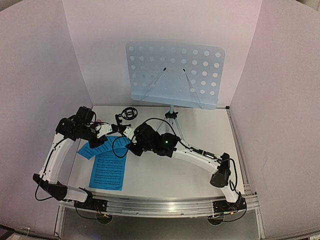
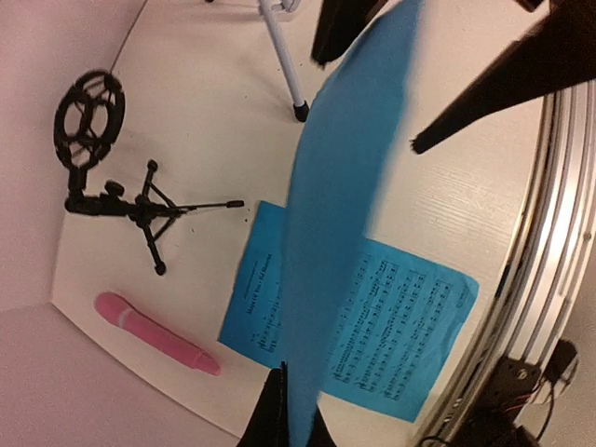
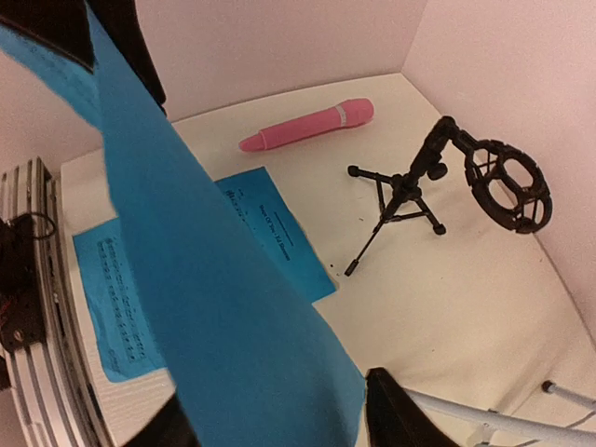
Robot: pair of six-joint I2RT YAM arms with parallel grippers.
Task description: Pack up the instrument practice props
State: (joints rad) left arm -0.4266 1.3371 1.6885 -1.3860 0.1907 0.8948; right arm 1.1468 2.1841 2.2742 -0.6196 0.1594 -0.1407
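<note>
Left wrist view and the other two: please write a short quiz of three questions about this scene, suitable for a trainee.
1. True or false: the pink microphone sits in the ring of the black mic stand.
2. Which gripper is shut on the lifted blue page? A) left gripper B) right gripper C) neither
3. Fill in: the second blue page lies flat on the ___.

Key: 1 false, the microphone lies on the table, apart from the stand. 2 A. 3 table.
</note>
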